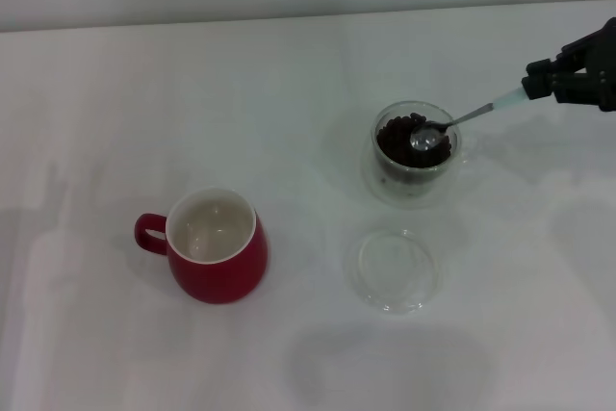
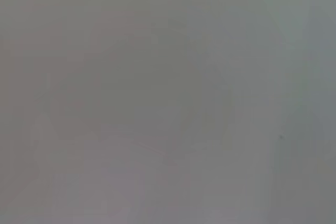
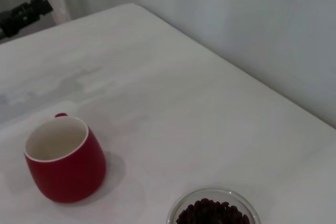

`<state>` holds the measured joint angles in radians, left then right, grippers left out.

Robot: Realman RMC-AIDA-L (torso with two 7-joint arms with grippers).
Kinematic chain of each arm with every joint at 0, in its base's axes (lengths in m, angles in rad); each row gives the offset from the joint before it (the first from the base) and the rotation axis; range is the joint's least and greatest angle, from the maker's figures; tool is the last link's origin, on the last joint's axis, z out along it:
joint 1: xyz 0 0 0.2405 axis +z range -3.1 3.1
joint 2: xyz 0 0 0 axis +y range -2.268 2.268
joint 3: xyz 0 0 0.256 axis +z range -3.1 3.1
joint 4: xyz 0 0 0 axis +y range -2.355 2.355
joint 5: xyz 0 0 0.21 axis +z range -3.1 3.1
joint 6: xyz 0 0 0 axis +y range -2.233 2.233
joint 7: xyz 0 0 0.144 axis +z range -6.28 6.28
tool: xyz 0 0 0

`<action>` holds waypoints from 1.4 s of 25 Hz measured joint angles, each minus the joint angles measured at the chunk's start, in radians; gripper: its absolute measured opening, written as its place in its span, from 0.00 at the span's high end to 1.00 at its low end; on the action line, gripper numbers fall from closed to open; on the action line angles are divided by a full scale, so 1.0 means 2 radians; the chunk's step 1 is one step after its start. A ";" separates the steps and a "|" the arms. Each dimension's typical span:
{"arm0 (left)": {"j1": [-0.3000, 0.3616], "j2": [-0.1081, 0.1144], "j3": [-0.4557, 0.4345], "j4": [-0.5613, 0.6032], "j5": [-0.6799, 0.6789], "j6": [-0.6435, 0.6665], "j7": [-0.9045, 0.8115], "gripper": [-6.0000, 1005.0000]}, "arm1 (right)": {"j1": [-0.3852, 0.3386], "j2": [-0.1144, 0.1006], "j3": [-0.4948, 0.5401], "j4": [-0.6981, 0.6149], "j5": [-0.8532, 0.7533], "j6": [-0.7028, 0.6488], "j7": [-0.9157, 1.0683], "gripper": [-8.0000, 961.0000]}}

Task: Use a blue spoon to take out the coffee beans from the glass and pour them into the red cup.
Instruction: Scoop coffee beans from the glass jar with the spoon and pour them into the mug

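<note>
I see the blue spoon (image 1: pixel 460 122) slanting down from the far right, its silver bowl resting among the coffee beans (image 1: pixel 409 144) inside the glass (image 1: pixel 415 149), which stands right of centre on the white table (image 1: pixel 289 93). Only a short pale stretch of the spoon's handle shows in the head view before it disappears into the right gripper (image 1: pixel 535 84), whose black fingers are closed on that handle end. The right arm enters from the right edge, above and beyond the glass, and most of it is cut off by the frame.

From the right wrist camera I get only the top of the glass (image 3: pixel 214 211) and its beans (image 3: pixel 212 214) at the picture's edge; the spoon and the gripper's own fingers do not show there.

The red cup (image 1: pixel 216 247) sits upright, well apart from the glass toward my left, handle pointing left, white inside (no beans that I can make out). It shows again in the right wrist view (image 3: pixel 65 160). A flat clear glass dish (image 1: pixel 392 269) lies just in front of the glass.

The left wrist camera gives me a featureless grey blur, and the left gripper shows only at the upper left of the right wrist view.
</note>
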<state>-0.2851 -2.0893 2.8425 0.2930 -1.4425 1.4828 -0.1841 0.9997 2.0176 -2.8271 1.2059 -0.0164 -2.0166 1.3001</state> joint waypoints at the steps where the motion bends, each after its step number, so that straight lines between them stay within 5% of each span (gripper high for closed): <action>1: 0.000 0.000 0.000 0.000 0.000 0.000 0.000 0.17 | 0.000 0.000 0.000 -0.006 -0.002 0.005 0.000 0.84; 16: -0.002 0.000 0.000 0.001 0.004 -0.001 -0.001 0.17 | 0.003 0.000 0.001 -0.032 -0.021 0.035 0.016 0.84; 35: -0.003 0.000 0.000 0.001 0.004 0.006 -0.001 0.17 | 0.019 -0.003 0.000 -0.044 -0.052 0.061 0.154 0.84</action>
<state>-0.2902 -2.0887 2.8424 0.2945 -1.4343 1.4955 -0.1857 1.0376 2.0116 -2.8271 1.1181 -0.1207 -1.8944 1.6077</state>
